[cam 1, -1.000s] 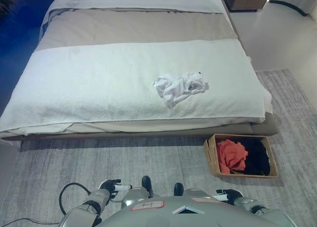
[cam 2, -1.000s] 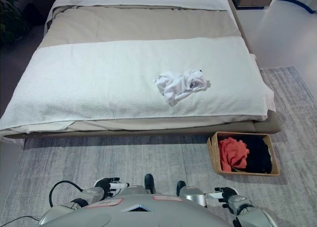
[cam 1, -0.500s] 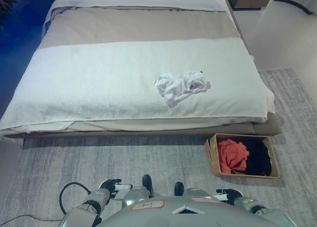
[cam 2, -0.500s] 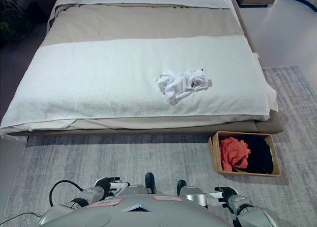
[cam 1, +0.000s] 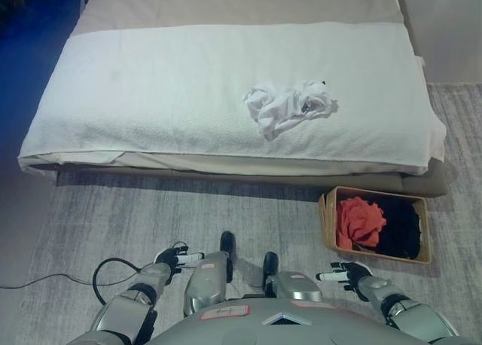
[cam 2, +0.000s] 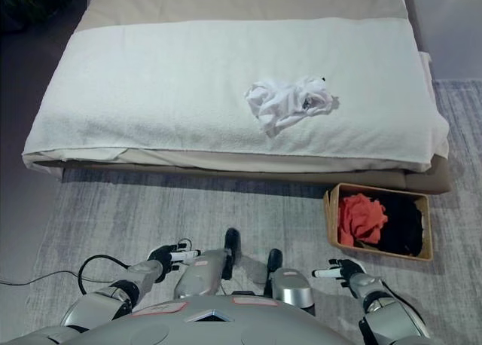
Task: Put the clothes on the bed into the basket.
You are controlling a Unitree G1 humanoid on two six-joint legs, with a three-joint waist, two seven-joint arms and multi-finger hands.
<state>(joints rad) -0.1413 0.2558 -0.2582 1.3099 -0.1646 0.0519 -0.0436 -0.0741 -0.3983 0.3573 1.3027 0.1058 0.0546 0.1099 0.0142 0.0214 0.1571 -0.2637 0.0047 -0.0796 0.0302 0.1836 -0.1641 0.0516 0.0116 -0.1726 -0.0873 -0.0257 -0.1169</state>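
Observation:
A crumpled white garment [cam 1: 290,105] lies on the white blanket of the bed [cam 1: 151,96], right of its middle. On the rug by the bed's front right corner stands a tan basket [cam 1: 376,225] holding a red-orange cloth [cam 1: 360,218] and a black cloth [cam 1: 403,226]. My left hand [cam 1: 172,257] hangs low at the lower left with fingers relaxed and nothing in it. My right hand [cam 1: 349,273] hangs low at the lower right, just below the basket, equally relaxed and bare. Both hands are far from the garment.
A grey rug [cam 1: 151,217] covers the floor between me and the bed. A tan sheet [cam 1: 226,2] covers the far part of the bed. Bare floor [cam 1: 22,209] runs along the left of the rug.
The whole picture has shifted: the bed's front edge and the basket now lie higher in view, and more rug shows. Both hands show a little more; the garment has not moved.

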